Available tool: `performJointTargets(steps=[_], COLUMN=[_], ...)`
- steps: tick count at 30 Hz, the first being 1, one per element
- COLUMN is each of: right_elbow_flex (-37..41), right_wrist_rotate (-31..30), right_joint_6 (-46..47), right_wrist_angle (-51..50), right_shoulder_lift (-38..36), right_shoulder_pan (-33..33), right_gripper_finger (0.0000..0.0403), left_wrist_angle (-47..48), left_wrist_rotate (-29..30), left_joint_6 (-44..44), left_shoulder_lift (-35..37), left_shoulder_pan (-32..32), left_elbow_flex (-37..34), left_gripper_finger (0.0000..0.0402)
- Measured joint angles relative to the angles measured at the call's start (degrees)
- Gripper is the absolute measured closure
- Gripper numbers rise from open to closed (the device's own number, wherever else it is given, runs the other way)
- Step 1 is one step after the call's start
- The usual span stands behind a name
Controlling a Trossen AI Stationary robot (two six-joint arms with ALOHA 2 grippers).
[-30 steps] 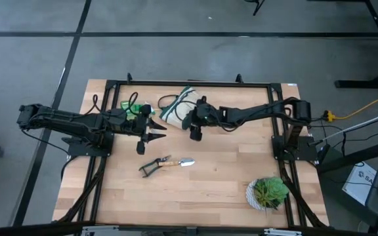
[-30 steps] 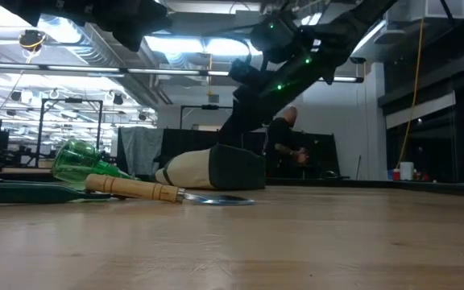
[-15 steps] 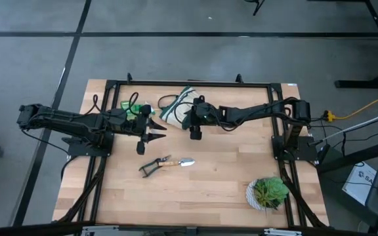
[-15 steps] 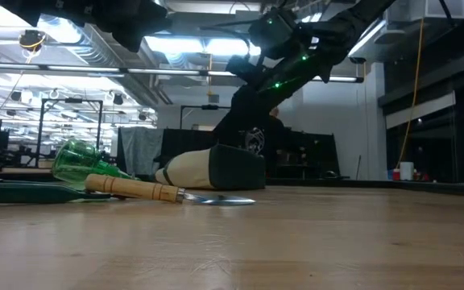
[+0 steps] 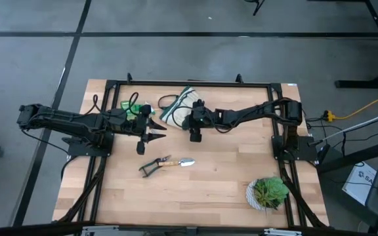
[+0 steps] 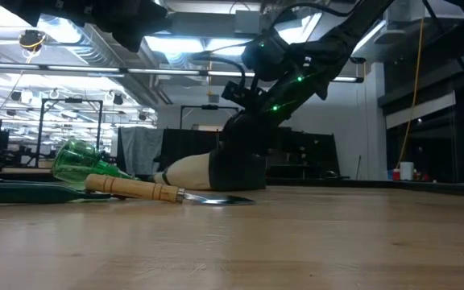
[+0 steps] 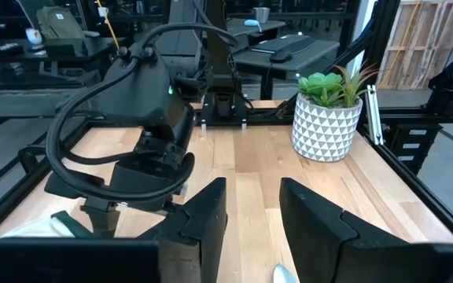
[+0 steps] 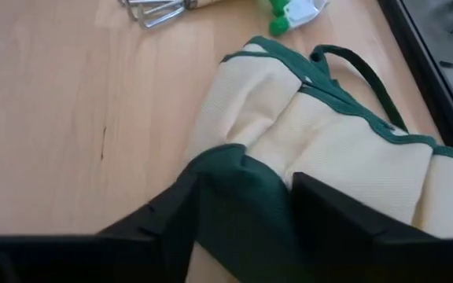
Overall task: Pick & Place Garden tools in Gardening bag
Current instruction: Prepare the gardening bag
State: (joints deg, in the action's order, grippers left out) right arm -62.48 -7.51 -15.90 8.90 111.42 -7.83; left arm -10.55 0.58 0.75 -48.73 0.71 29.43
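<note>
Now right fingers (image 8: 242, 208) straddling gardening bag (image 8: 329, 149) edge

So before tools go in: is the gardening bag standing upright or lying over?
Lying on its side. The gardening bag lies low and flat along the table, under the right gripper.

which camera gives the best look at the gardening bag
The right wrist view: the gardening bag fills it, with the right gripper straddling its dark green end. The high view shows it small, the low view side-on, and the left wrist view only a corner.
</note>
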Motion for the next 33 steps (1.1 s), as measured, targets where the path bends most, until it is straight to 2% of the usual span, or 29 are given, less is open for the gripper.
performJointTargets(steps=[7,10,12,15,19,26,30,33], right_elbow_flex=[0.00,0.02,0.02,0.35,3.39,12.13,16.60,19.22], right_wrist_rotate=[0.03,-0.76,-2.28,-5.06,-6.98,-5.97,-2.22,0.36], right_joint_6=[0.01,1.63,2.28,2.84,0.66,-2.84,-2.01,-1.66], right_wrist_angle=[-1.19,-6.09,-10.28,-13.86,-13.87,-10.55,-8.17,-7.90], right_shoulder_lift=[-0.23,-2.15,-3.52,-5.41,-8.49,-16.03,-19.78,-21.22], right_shoulder_pan=[0.89,0.98,0.98,1.24,2.66,5.30,6.12,6.65], right_gripper_finger=[0.0349,0.0389,0.0393,0.0394,0.0396,0.0397,0.0397,0.0398], left_wrist_angle=[-0.05,-2.31,-3.41,-5.34,-4.09,-0.72,0.28,2.68], left_wrist_rotate=[-0.02,-0.26,-0.71,0.87,5.87,4.40,2.94,4.02], left_joint_6=[0.49,6.29,10.35,10.78,14.07,18.88,13.30,8.22], left_shoulder_lift=[0.00,0.00,0.02,-0.02,-0.92,-8.91,-16.01,-22.41], left_shoulder_pan=[-0.01,-0.01,0.00,-0.01,-1.12,-4.70,-6.02,-6.45], left_elbow_flex=[0.00,0.00,0.00,0.01,0.07,0.07,0.84,4.29], left_gripper_finger=[0.0286,0.0285,0.0284,0.0284,0.0285,0.0271,0.0251,0.0235])
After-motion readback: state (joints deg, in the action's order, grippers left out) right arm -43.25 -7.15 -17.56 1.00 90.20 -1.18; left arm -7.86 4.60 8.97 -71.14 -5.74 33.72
